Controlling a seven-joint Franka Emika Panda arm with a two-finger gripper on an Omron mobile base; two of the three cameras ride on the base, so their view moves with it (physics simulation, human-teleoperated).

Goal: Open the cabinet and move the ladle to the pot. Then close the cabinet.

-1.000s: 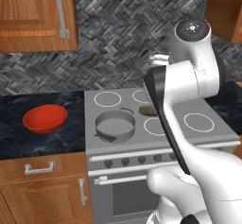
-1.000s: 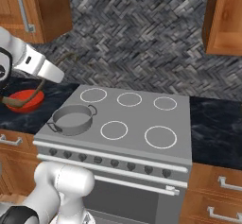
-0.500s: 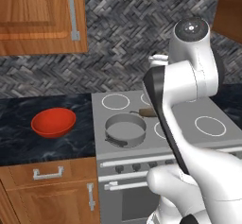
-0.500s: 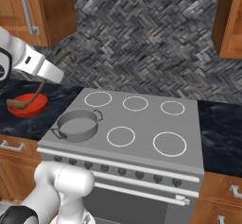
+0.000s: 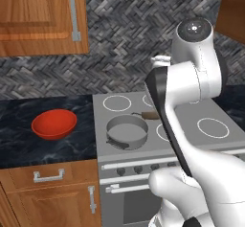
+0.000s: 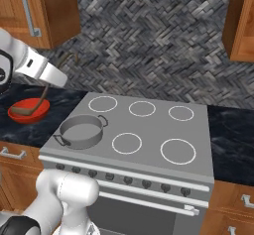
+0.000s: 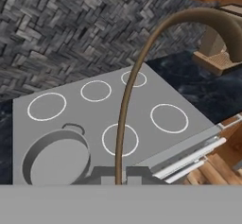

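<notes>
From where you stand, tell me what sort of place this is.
A home kitchen, rendered rather than real. A grey stove with ring burners carries a pot, a red bowl sits on the dark stone counter, and wooden wall cabinets hang over a herringbone tile backsplash.

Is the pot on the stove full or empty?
Empty. The pot sits on the stove's front-left burner, and the right base view shows only its bare grey inside, nothing lying in it.

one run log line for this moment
stage: carrying | gripper: shut on ladle | pot: empty, front left burner | ladle: not yet in pot | red bowl: on counter left of stove
</notes>
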